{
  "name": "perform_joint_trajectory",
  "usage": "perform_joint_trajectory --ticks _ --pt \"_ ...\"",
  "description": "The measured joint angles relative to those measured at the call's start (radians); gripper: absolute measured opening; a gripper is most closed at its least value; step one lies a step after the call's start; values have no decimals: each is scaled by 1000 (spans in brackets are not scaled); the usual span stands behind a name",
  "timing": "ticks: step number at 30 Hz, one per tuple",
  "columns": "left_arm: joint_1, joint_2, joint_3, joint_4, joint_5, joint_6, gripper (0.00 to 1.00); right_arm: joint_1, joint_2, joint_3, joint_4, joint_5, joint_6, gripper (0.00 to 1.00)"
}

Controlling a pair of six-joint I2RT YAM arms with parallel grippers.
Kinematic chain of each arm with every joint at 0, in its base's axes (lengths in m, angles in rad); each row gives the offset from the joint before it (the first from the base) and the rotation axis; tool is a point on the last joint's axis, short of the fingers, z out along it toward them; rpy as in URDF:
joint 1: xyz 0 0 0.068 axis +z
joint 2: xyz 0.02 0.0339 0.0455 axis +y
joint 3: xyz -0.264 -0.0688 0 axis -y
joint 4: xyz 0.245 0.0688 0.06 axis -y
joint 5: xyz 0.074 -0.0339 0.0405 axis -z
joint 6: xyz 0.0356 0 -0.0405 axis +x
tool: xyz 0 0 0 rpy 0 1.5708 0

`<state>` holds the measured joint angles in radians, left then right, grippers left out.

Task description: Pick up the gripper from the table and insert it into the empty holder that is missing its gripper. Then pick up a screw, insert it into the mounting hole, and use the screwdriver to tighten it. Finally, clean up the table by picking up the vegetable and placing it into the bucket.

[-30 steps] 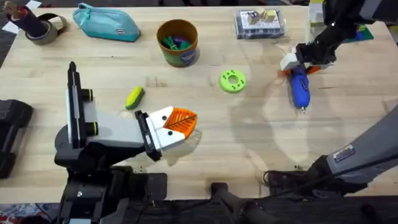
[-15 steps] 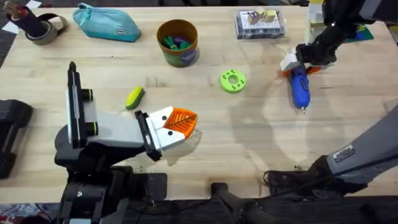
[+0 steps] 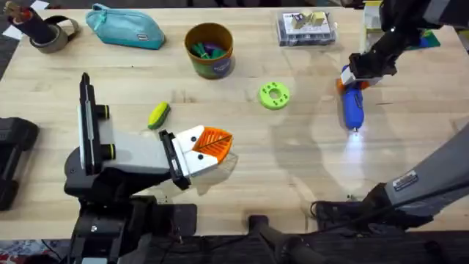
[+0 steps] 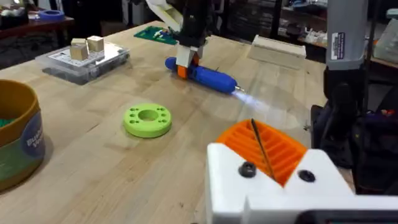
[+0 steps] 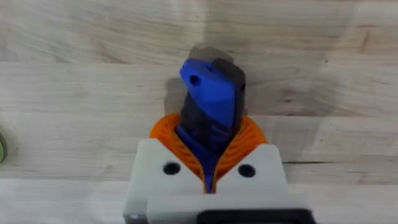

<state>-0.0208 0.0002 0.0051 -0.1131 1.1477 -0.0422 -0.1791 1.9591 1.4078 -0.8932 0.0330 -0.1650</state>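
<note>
My right gripper (image 3: 361, 73) is shut on the rear end of the blue screwdriver (image 3: 353, 108), whose tip throws a glow on the table (image 3: 293, 169). In the right wrist view the screwdriver (image 5: 210, 93) sits between the orange pads (image 5: 171, 140). The holder (image 3: 110, 150) stands at the lower left. At its front my left gripper (image 3: 209, 144) has both white-and-orange fingers pressed together, each with a dark screw (image 4: 247, 168) in its base. The yellow vegetable (image 3: 158, 115) lies just behind the holder. The bucket (image 3: 209, 50) stands at the back centre with coloured pieces inside.
A green disc with holes (image 3: 274, 95) lies mid-table between holder and screwdriver. At the back are a teal pouch (image 3: 124, 28), a tape roll (image 3: 51, 33) and a clear parts box (image 3: 306, 28). A black object (image 3: 11, 158) sits at the left edge.
My right gripper has shifted a little to the right and closed over the screwdriver's rear end. A light now glows at the screwdriver's tip. The left side has not moved.
</note>
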Motion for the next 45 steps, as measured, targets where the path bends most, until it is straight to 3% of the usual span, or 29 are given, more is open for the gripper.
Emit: perform_joint_trajectory --ticks 12,22,31,39,45 --pt "0 0 0 0 0 0 4 -1 -34 2 -21 -1 0 24" --pt "0 0 0 0 0 0 4 13 -339 74 -49 -3 0 24" --pt "0 0 0 0 0 0 4 97 -563 100 -38 -4 0 24" --pt "0 0 0 0 0 0 4 107 -607 100 -35 -19 0 24" --pt "0 0 0 0 0 0 4 166 -607 100 99 -164 0 24"
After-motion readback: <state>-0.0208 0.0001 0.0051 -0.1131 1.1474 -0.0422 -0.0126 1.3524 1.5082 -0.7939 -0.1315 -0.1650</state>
